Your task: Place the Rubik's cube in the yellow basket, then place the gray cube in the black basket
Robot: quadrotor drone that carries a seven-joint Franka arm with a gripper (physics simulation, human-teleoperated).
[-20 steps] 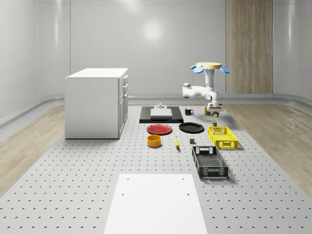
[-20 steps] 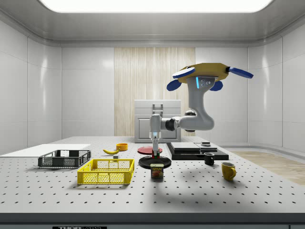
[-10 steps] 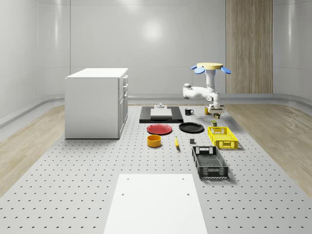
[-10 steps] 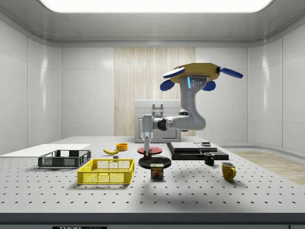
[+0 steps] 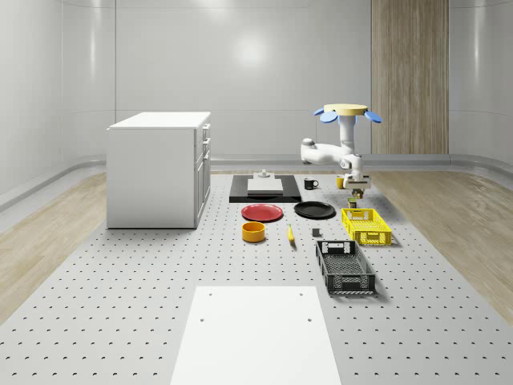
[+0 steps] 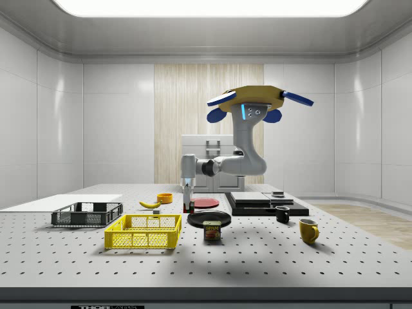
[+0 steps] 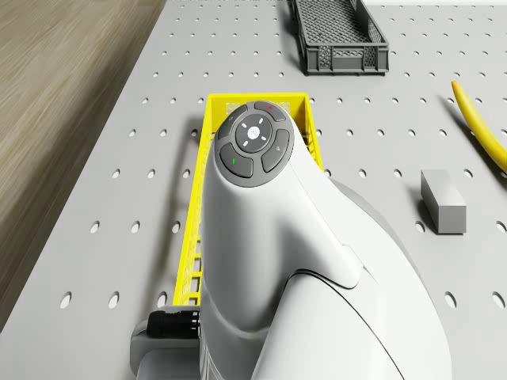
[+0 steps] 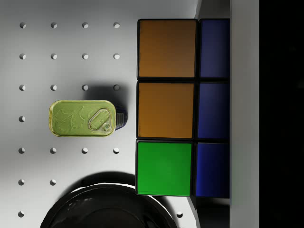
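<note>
My gripper is shut on the Rubik's cube, whose orange, green and blue tiles sit close in the wrist view. It hangs low over the table, just off the end of the yellow basket on the side view's right. The drone hovers above the black plate area, with its arm stretched toward the yellow basket. The gray cube lies on the table beside that basket. Beyond it stands the black basket, holding nothing I can see. In the whole-scene view my gripper is behind the yellow basket.
A green-topped can and a black plate lie under the gripper. A banana, a red plate, an orange bowl, two mugs and a white cabinet stand around.
Drone, arm and gripper have shifted toward the side view's left, from over the can to the yellow basket's end. The cube stays held.
</note>
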